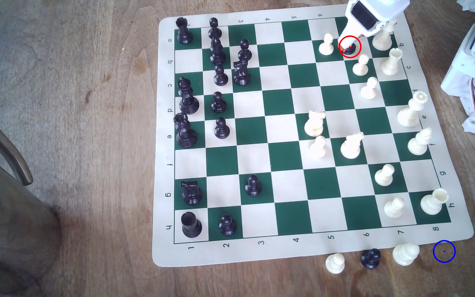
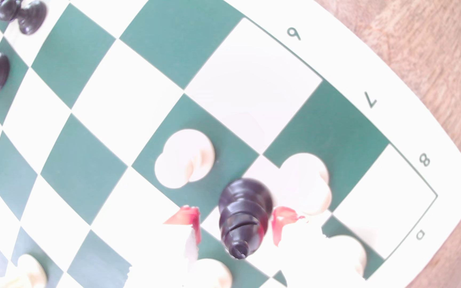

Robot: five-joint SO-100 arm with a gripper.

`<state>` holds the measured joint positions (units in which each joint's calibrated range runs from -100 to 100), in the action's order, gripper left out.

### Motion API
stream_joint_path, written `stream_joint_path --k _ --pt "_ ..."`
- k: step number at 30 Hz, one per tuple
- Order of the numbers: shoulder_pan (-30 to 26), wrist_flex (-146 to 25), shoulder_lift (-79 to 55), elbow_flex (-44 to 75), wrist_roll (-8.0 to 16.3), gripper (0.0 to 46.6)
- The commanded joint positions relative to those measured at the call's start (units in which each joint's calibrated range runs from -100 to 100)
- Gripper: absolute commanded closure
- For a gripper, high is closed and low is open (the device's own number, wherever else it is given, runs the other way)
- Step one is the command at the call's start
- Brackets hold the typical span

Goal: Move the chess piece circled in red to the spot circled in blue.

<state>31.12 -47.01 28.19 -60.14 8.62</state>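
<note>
A green-and-white chess mat [image 1: 287, 251] is spread on a brown wooden tabletop [image 1: 87, 85]. Black pieces are ranged along the mat's side at the exterior view's left, among them a rook [image 1: 184, 31] at the far corner and another rook [image 1: 191, 225] at the near corner. White pieces are gathered toward the exterior view's right, with two knights [image 1: 315, 123] near the middle. Off the mat's near edge, a white pawn [image 1: 335, 263], a black pawn [image 1: 370, 258] and a white bishop [image 1: 405, 253] are lined up on the wood. A grey metal cylinder with a rod [image 1: 8, 182] is seen at the exterior view's left.

Black bishop [image 1: 350, 50] mostly behind claw [image 1: 347, 47]
</note>
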Motion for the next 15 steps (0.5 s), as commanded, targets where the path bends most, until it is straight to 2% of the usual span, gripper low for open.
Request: stream_joint_path --k 1,5,8,13,15 --pt "0.52 0.98 2.62 0.58 -0.29 32.7" --pt "0.60 2.54 2.62 0.31 -0.29 33.6" --pt "0.52 2.21 2.62 0.31 -0.39 36.4" --pt "0.52 1.15 2.37 0.31 -0.78 45.6" --pt "0.44 0.90 2.45 0.31 -0.78 46.5"
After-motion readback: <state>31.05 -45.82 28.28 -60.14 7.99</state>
